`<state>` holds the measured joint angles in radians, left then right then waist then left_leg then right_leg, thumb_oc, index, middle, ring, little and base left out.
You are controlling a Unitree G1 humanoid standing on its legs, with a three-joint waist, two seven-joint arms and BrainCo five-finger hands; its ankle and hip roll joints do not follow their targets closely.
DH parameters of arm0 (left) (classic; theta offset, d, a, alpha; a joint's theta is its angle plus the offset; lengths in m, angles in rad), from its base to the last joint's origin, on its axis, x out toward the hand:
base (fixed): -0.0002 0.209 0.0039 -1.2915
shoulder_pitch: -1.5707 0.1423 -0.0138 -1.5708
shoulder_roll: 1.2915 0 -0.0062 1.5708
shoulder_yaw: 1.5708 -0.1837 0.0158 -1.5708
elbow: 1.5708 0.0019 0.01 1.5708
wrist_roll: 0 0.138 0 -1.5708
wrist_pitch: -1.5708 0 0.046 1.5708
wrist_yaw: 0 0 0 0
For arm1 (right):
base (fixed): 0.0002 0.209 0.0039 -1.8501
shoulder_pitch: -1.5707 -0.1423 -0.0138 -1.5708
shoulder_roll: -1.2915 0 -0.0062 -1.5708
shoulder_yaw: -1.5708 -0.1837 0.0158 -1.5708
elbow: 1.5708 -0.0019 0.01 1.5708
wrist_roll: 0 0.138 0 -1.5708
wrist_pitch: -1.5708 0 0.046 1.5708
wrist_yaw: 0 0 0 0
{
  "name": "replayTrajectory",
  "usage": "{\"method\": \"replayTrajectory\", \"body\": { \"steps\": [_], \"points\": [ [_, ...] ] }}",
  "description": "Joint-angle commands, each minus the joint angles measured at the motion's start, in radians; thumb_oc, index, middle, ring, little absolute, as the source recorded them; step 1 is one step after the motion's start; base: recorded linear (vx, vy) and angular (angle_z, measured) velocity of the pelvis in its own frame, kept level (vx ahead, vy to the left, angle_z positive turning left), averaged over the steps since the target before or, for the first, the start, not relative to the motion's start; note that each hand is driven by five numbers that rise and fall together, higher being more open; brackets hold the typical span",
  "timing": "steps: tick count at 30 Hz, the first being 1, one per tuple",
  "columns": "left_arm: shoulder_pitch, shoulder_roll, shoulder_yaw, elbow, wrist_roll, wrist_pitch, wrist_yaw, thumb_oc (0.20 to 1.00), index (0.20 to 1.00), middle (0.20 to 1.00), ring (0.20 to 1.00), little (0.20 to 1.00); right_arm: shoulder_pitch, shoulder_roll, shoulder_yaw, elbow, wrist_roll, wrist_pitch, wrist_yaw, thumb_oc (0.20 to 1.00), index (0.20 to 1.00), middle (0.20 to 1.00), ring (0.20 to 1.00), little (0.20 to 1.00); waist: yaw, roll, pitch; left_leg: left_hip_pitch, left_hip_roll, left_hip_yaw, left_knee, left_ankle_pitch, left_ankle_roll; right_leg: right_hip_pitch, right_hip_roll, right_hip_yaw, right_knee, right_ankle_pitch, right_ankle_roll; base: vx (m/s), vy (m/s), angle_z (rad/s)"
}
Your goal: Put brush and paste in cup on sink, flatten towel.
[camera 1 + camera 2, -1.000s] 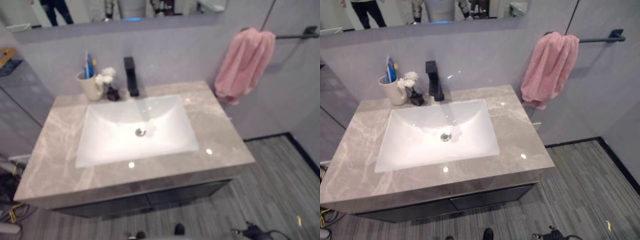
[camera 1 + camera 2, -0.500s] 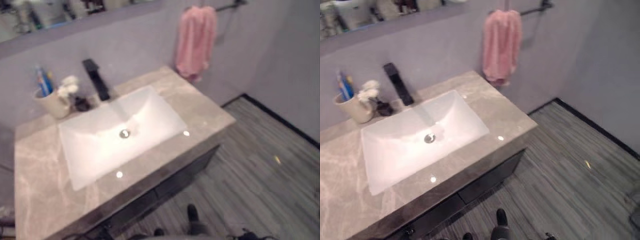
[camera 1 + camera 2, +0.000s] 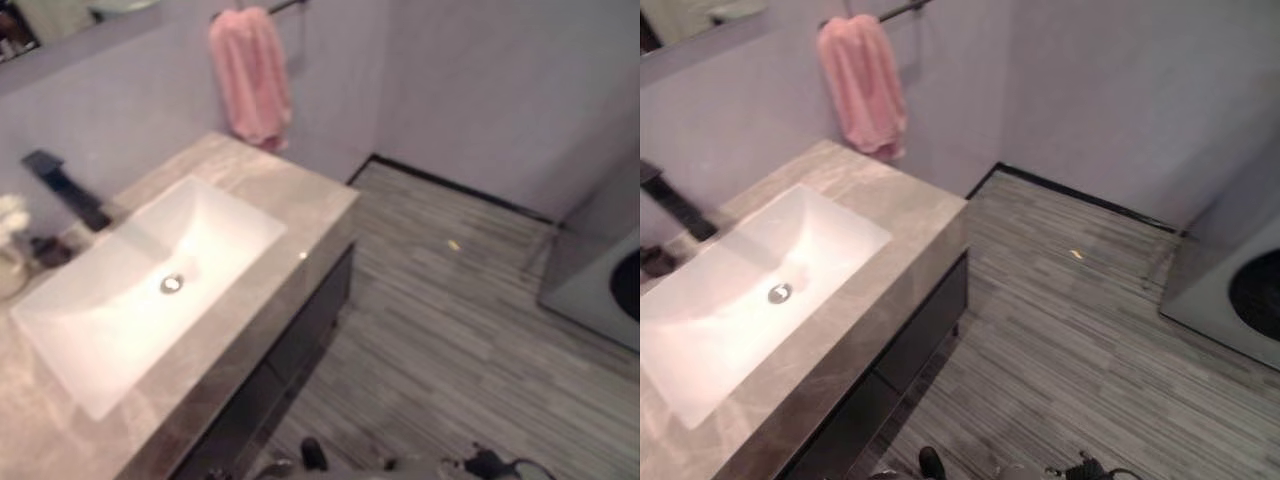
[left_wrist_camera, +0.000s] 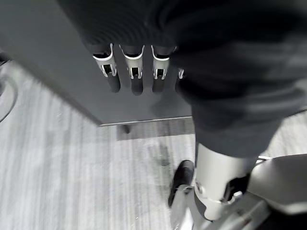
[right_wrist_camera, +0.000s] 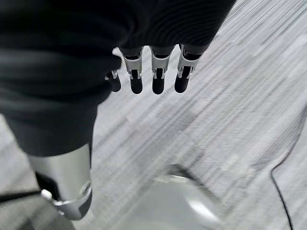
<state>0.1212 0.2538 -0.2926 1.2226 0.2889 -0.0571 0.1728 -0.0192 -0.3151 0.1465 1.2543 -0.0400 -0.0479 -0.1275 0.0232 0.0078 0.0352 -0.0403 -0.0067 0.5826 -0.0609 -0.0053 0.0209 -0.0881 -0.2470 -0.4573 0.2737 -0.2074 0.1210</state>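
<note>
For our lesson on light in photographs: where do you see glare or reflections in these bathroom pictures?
Left eye view: a small bright glint on the countertop near its front edge, and a soft bright patch inside the sink. Right eye view: the same patch in the sink, just above the drain.

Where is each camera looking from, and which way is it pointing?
Left eye view: on the head, looking down at the sink, pink towel and floor.
Right eye view: beside it, sharing the same sink, towel and floor.
Left wrist view: along the left hand, hanging by the dark cabinet.
Right wrist view: along the right hand, down at the floor.
</note>
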Motion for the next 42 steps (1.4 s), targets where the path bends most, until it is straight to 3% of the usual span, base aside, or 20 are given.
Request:
{"method": "replayTrajectory", "body": {
  "steps": [1,5,6,7,8,9,13,14,15,18,27,28,30,32,36,39,41,42],
  "points": [
    [-0.094,-0.009,0.069,0.045,-0.046,-0.003,0.029,1.000,1.000,1.000,1.000,1.000,-0.016,-0.078,0.040,-0.040,-0.006,-0.024,-0.018,1.000,1.000,1.000,1.000,1.000,0.004,0.006,0.026,-0.005,0.007,-0.229,0.036,-0.080,0.036,0.044,0.082,0.044,-0.199,0.115,0.011,-0.01,-0.276,-1.22],
    [-0.106,0.000,0.067,0.051,-0.029,-0.002,0.039,1.000,1.000,1.000,1.000,1.000,-0.015,-0.103,0.060,-0.070,-0.034,-0.029,-0.024,1.000,1.000,1.000,1.000,1.000,-0.009,-0.007,0.040,-0.019,0.026,-0.251,0.034,-0.050,0.008,0.046,0.121,0.077,-0.249,0.115,-0.011,-0.04,-0.344,-0.63],
    [-0.111,0.003,0.062,0.049,-0.026,-0.004,0.040,1.000,1.000,1.000,1.000,1.000,-0.019,-0.110,0.072,-0.069,-0.044,-0.031,-0.025,1.000,1.000,1.000,1.000,1.000,-0.001,-0.017,0.049,-0.034,0.029,-0.299,0.060,-0.051,-0.004,0.043,0.138,0.103,-0.264,0.115,-0.023,-0.01,-0.250,-0.46],
    [-0.118,0.006,0.058,0.045,-0.031,-0.007,0.045,1.000,1.000,1.000,1.000,1.000,-0.036,-0.123,0.087,-0.062,-0.055,-0.033,-0.025,1.000,1.000,1.000,1.000,1.000,0.022,-0.028,0.062,-0.054,0.015,-0.419,0.109,-0.048,-0.009,0.039,0.152,0.136,-0.274,0.116,-0.031,-0.06,-0.314,-0.59],
    [-0.128,0.009,0.057,0.044,-0.034,-0.008,0.046,1.000,1.000,1.000,1.000,1.000,-0.048,-0.126,0.092,-0.059,-0.058,-0.036,-0.024,1.000,1.000,1.000,1.000,1.000,0.028,-0.037,0.065,-0.077,0.002,-0.475,0.119,-0.047,-0.009,0.028,0.158,0.142,-0.284,0.127,-0.040,-0.05,-0.320,-1.61],
    [-0.141,0.017,0.052,0.043,-0.042,-0.009,0.051,1.000,1.000,1.000,1.000,1.000,-0.060,-0.131,0.111,-0.043,-0.075,-0.034,-0.023,1.000,1.000,1.000,1.000,1.000,0.047,-0.052,0.071,-0.089,-0.016,-0.594,0.139,-0.049,-0.017,0.028,0.171,0.164,-0.288,0.127,-0.047,-0.04,-0.294,-1.60],
    [-0.154,0.019,0.038,0.054,-0.064,-0.016,0.050,1.000,1.000,1.000,1.000,1.000,-0.080,-0.122,0.134,-0.012,-0.088,-0.031,-0.025,1.000,1.000,1.000,1.000,1.000,0.071,-0.072,0.063,-0.116,-0.055,-0.850,0.145,-0.033,-0.035,0.025,0.198,0.235,-0.301,0.134,-0.057,0.02,-0.150,-0.48],
    [-0.157,0.017,0.028,0.055,-0.065,-0.018,0.048,1.000,1.000,1.000,1.000,1.000,-0.075,-0.123,0.130,-0.011,-0.088,-0.031,-0.032,1.000,1.000,1.000,1.000,1.000,0.062,-0.058,0.054,-0.116,-0.030,-0.829,0.055,0.023,-0.042,0.026,0.210,0.239,-0.306,0.135,-0.058,0.01,-0.018,-0.16],
    [-0.157,0.017,0.028,0.056,-0.065,-0.018,0.048,1.000,1.000,1.000,1.000,1.000,-0.075,-0.123,0.130,-0.011,-0.088,-0.031,-0.032,1.000,1.000,1.000,1.000,1.000,0.063,-0.058,0.053,-0.112,-0.029,-0.829,0.047,0.027,-0.043,0.026,0.211,0.239,-0.306,0.135,-0.059,0.00,0.005,-0.28],
    [-0.165,0.006,0.011,0.052,-0.047,-0.020,0.045,1.000,1.000,1.000,1.000,1.000,-0.064,-0.111,0.179,-0.035,-0.151,-0.032,-0.025,1.000,1.000,1.000,1.000,1.000,0.049,-0.033,0.043,-0.065,-0.040,-0.816,-0.012,0.022,-0.019,0.039,0.204,0.222,-0.293,0.128,-0.053,0.01,0.121,0.03],
    [-0.159,0.001,0.019,0.067,-0.076,-0.022,0.032,1.000,1.000,1.000,1.000,1.000,-0.055,-0.030,0.157,0.016,-0.084,-0.021,-0.006,1.000,1.000,1.000,1.000,1.000,0.063,-0.023,0.012,0.003,-0.055,-0.775,-0.023,-0.010,0.022,0.055,0.174,0.248,-0.242,0.114,-0.035,0.05,0.115,-0.20],
    [-0.162,0.002,0.016,0.075,-0.077,-0.016,0.027,1.000,1.000,1.000,1.000,1.000,-0.059,-0.021,0.144,0.041,-0.073,-0.020,-0.004,1.000,1.000,1.000,1.000,1.000,0.071,-0.020,0.018,0.012,-0.054,-0.763,-0.012,-0.026,0.035,0.030,0.167,0.227,-0.143,0.092,-0.026,0.05,0.053,-0.20],
    [-0.162,0.004,0.020,0.079,-0.083,-0.013,0.025,1.000,1.000,1.000,1.000,1.000,-0.067,-0.016,0.143,0.041,-0.071,-0.019,-0.005,1.000,1.000,1.000,1.000,1.000,0.076,-0.019,0.022,0.014,-0.052,-0.755,-0.005,-0.032,0.040,0.002,0.157,0.214,-0.093,0.095,-0.017,0.00,0.030,-0.30],
    [-0.167,0.013,0.030,0.082,-0.101,-0.009,0.027,1.000,1.000,1.000,1.000,1.000,-0.085,-0.013,0.140,0.036,-0.068,-0.017,-0.011,1.000,1.000,1.000,1.000,1.000,0.092,-0.020,0.033,0.020,-0.035,-0.725,-0.001,-0.035,0.035,-0.029,0.135,0.138,-0.071,0.115,-0.008,-0.01,-0.030,-0.41],
    [-0.172,0.014,0.029,0.080,-0.104,-0.008,0.016,1.000,1.000,1.000,1.000,1.000,-0.066,-0.014,0.126,0.050,-0.052,-0.019,-0.006,1.000,1.000,1.000,1.000,1.000,0.083,-0.030,0.023,0.021,-0.029,-0.729,0.011,-0.038,0.022,0.017,0.160,0.127,-0.157,0.105,-0.032,0.09,-0.115,-0.45],
    [-0.189,0.019,0.036,0.086,-0.128,-0.008,0.012,1.000,1.000,1.000,1.000,1.000,-0.036,-0.020,0.103,0.084,-0.035,-0.016,-0.005,1.000,1.000,1.000,1.000,1.000,0.067,-0.051,0.008,0.012,-0.007,-0.737,0.023,-0.035,-0.004,0.055,0.196,0.108,-0.215,0.084,-0.069,0.14,-0.213,0.32],
    [-0.195,0.020,0.029,0.076,-0.127,-0.007,0.008,1.000,1.000,1.000,1.000,1.000,-0.029,-0.032,0.106,0.087,-0.042,-0.017,-0.006,1.000,1.000,1.000,1.000,1.000,0.062,-0.064,0.017,-0.025,-0.003,-0.729,0.109,-0.052,-0.020,0.067,0.206,0.102,-0.233,0.078,-0.086,0.08,-0.217,0.39],
    [-0.206,0.022,0.021,0.063,-0.124,-0.008,0.010,1.000,1.000,1.000,1.000,1.000,-0.028,-0.041,0.113,0.087,-0.050,-0.019,-0.007,1.000,1.000,1.000,1.000,1.000,0.064,-0.069,0.037,-0.066,-0.006,-0.721,0.218,-0.053,-0.032,0.083,0.215,0.102,-0.247,0.079,-0.097,0.04,-0.190,0.34]
  ]
}}
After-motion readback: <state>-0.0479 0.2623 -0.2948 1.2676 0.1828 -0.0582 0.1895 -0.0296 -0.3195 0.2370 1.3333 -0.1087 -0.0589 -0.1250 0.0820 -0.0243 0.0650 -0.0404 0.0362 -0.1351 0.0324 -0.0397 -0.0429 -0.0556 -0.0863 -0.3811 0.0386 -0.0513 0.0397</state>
